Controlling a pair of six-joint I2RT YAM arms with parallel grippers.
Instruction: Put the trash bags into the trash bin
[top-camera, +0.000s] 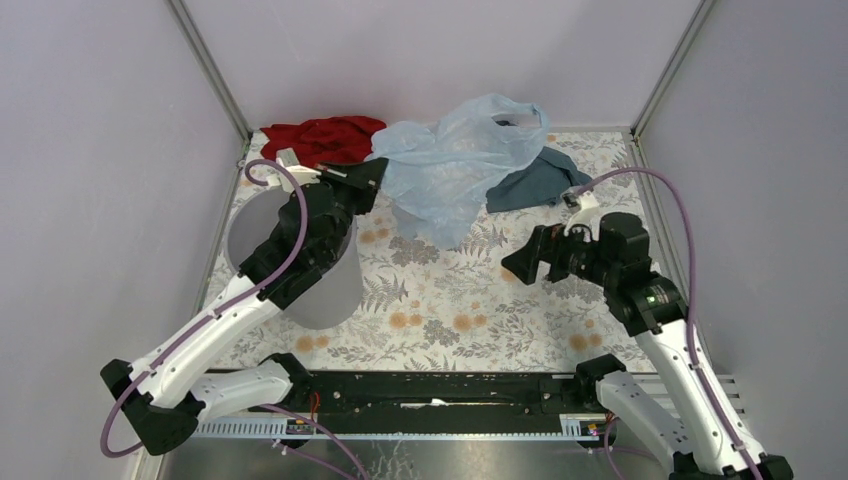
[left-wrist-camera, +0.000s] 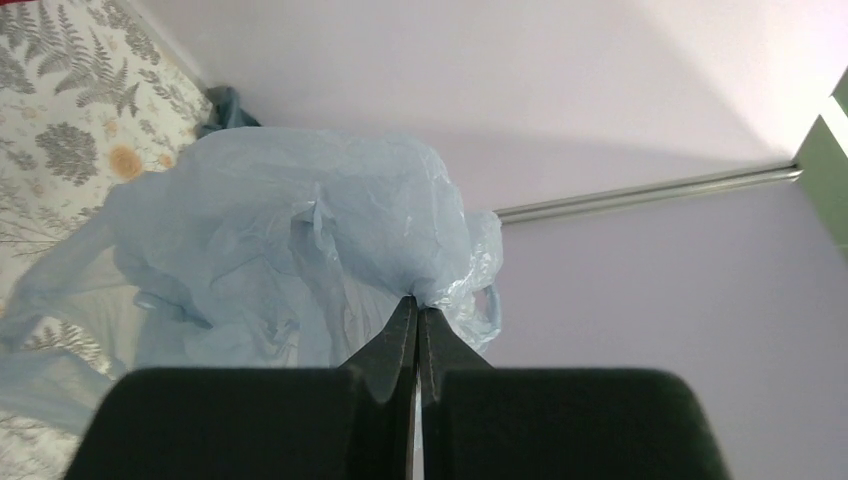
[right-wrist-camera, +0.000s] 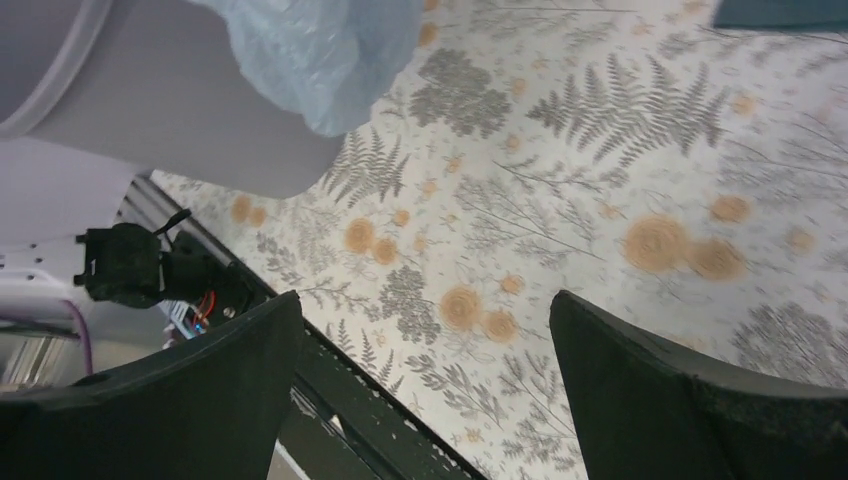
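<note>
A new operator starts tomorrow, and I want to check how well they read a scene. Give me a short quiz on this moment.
1. True or false: the left gripper is shut on the trash bag.
2. Short answer: is the trash bag inside the trash bin?
3. The right gripper is: A) open, holding nothing; B) shut on the trash bag; C) shut on the trash bin.
Key: 1 true; 2 no; 3 A.
</note>
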